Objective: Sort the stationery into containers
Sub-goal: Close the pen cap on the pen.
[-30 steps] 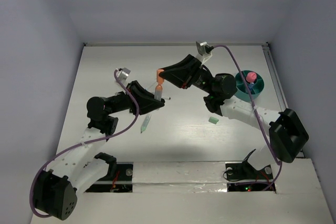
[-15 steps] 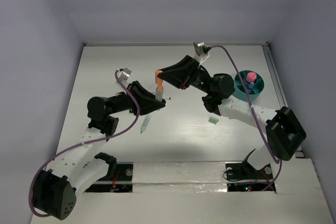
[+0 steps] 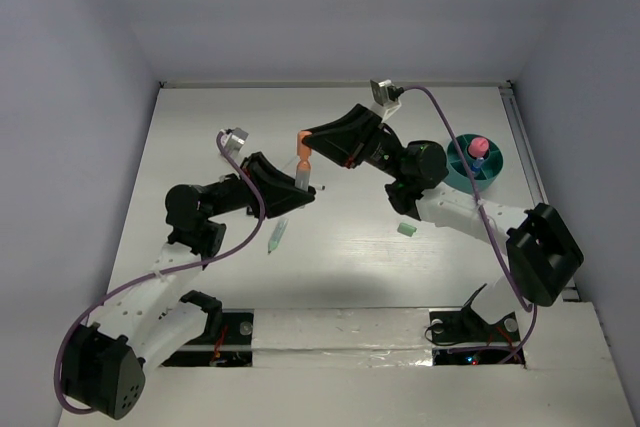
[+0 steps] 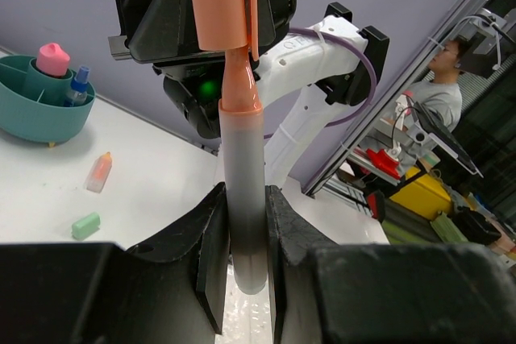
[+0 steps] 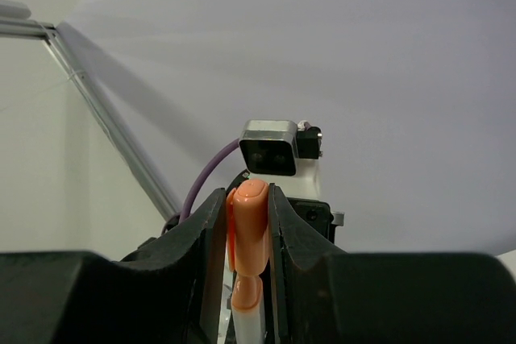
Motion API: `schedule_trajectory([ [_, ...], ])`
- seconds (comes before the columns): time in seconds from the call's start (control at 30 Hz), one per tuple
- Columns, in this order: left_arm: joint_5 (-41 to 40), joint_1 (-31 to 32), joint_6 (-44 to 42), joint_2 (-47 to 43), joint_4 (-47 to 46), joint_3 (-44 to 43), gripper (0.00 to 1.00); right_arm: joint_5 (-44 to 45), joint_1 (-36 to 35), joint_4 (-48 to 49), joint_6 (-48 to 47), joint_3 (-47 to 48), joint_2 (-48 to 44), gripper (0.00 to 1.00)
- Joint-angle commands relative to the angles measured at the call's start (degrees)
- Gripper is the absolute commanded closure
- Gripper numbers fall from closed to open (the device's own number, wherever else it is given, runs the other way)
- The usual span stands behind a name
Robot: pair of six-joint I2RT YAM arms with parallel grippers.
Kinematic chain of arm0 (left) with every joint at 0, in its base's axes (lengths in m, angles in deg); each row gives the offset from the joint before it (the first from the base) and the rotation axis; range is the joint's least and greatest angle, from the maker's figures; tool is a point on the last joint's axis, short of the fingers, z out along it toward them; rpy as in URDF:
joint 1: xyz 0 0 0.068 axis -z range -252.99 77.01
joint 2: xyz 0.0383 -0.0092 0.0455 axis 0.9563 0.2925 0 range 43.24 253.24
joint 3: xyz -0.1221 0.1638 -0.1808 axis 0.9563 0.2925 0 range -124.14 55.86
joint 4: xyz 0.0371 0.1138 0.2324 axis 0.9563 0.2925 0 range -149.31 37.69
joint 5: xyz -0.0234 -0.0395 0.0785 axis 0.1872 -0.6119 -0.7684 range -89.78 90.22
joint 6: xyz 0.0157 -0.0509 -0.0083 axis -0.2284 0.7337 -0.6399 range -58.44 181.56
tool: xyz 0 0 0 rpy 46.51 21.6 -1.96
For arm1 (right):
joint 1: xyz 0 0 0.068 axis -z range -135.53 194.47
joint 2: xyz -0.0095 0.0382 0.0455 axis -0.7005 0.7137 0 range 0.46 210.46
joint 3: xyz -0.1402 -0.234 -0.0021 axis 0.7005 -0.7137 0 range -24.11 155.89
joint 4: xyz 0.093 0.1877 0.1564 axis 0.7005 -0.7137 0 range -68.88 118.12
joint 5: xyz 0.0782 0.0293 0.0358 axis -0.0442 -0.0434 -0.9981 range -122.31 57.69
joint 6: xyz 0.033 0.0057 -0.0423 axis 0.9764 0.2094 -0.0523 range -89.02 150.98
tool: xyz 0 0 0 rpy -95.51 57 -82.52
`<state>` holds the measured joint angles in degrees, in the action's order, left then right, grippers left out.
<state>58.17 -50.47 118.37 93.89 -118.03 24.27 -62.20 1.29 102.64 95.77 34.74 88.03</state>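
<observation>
Left gripper pinches white marker barrel. Right gripper pinches its orange cap. Both are up in the air, well left of teal holder. Likely a cap join or pull: keep one axis, move straight, hold barrel firm.

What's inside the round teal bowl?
A pink-topped piece stands in the round teal bowl, with a small blue-capped marker beside it. The bowl's wall hides their lower parts and the floor inside.
</observation>
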Motion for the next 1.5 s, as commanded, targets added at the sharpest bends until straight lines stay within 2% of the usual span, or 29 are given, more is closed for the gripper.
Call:
schedule_trajectory([
  [0.0, -2.06, 0.24, 1.28, -0.2, -7.98, -3.47, 1.0, -1.75, -0.06, 8.18, 1.12, -0.93, -0.91, 1.0],
  [0.47, -3.11, 0.24, 2.51, 1.11, -11.15, -5.5, 1.0, -2.1, -1.12, 15.03, 4.64, -2.86, 1.81, 1.0],
  [0.8, -4.69, 0.77, 5.41, 1.38, -14.05, -4.44, 1.0, -5.18, -1.65, 15.74, 0.07, -1.99, 0.67, 1.0],
  [1.07, -4.87, 0.77, 3.83, 1.03, -12.21, -4.53, 1.0, -6.23, -1.65, 17.93, 1.03, -1.19, -0.21, 1.0],
  [1.23, -5.04, 0.77, 0.67, 0.32, -7.82, -5.67, 1.0, -5.79, -1.65, 20.05, 3.14, -1.9, -0.12, 1.0],
  [1.47, -4.96, 0.77, 0.49, 0.67, -7.73, -5.5, 1.0, -5.71, -1.65, 20.4, 3.76, -1.81, -0.82, 1.0],
])
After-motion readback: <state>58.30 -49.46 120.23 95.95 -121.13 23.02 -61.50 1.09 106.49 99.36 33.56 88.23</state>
